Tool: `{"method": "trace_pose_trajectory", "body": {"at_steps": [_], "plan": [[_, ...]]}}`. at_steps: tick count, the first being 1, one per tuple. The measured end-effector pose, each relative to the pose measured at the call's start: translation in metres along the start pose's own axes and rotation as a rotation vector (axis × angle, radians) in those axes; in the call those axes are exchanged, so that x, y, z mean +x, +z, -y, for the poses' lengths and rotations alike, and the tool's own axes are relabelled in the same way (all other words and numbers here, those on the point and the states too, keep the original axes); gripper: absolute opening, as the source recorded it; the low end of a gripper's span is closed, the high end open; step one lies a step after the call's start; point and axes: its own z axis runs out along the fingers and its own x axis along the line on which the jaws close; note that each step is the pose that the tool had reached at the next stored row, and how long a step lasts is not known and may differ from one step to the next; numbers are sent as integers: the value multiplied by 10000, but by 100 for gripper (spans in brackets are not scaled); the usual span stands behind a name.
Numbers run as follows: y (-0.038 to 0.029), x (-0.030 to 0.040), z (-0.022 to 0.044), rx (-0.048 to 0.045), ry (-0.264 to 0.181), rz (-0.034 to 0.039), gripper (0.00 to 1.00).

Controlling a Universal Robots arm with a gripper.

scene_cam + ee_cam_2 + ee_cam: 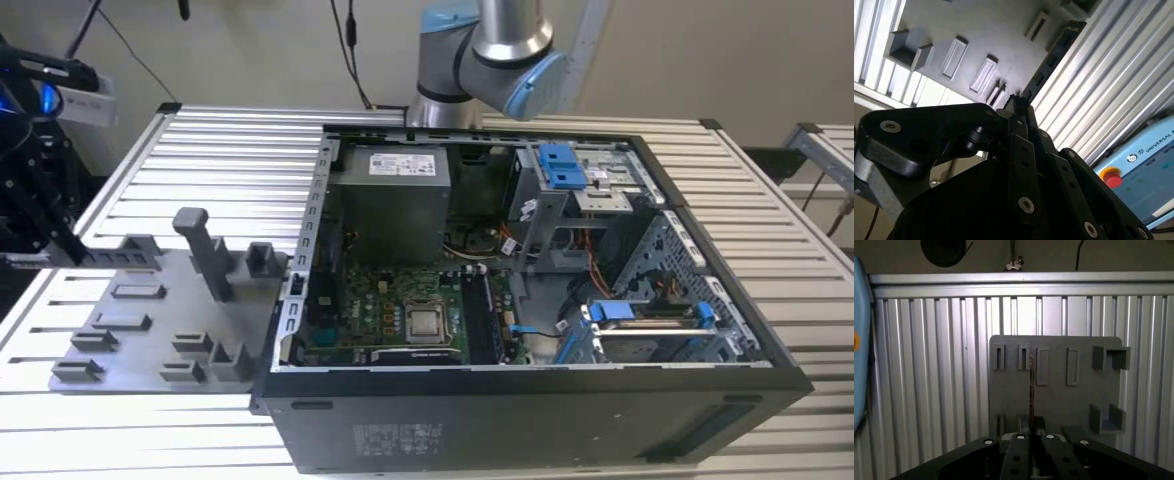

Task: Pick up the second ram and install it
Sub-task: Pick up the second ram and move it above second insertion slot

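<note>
- One memory stick [1030, 385] is held between the closed fingers of the gripper [1031, 434]. It is seen edge-on in the first wrist view and reaches straight out ahead of the fingertips.
- In the second wrist view the gripper [1016, 102] is seen clamped on the memory stick [1056, 52], whose dark board and black chips run away from the fingertips.
- Ahead of the gripper lies a grey tray [1054, 400] with a row of narrow slots [1043, 366] and two square brackets [1111, 359] off to one side.
- Whether the stick's far end touches the tray cannot be told.
- Around the tray, bare slatted table [929, 390] is seen up to the far edge, with a wall beyond it.
- A blue-edged handheld controller [1144, 175] lies at the table's side, well apart from the fingertips.
- In the exterior view an open computer case [534, 420] stands just beside the tray [140, 345], on the exterior view's right.
- Held inside the case are a green circuit board [387, 300], a grey power supply [387, 200] and blue-tabbed drive cages [561, 165].
</note>
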Motion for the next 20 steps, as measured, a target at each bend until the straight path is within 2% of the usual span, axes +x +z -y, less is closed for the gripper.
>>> {"method": "trace_pose_trajectory", "body": {"at_steps": [20], "plan": [[-217,-4,6,0,0,0,14]]}}
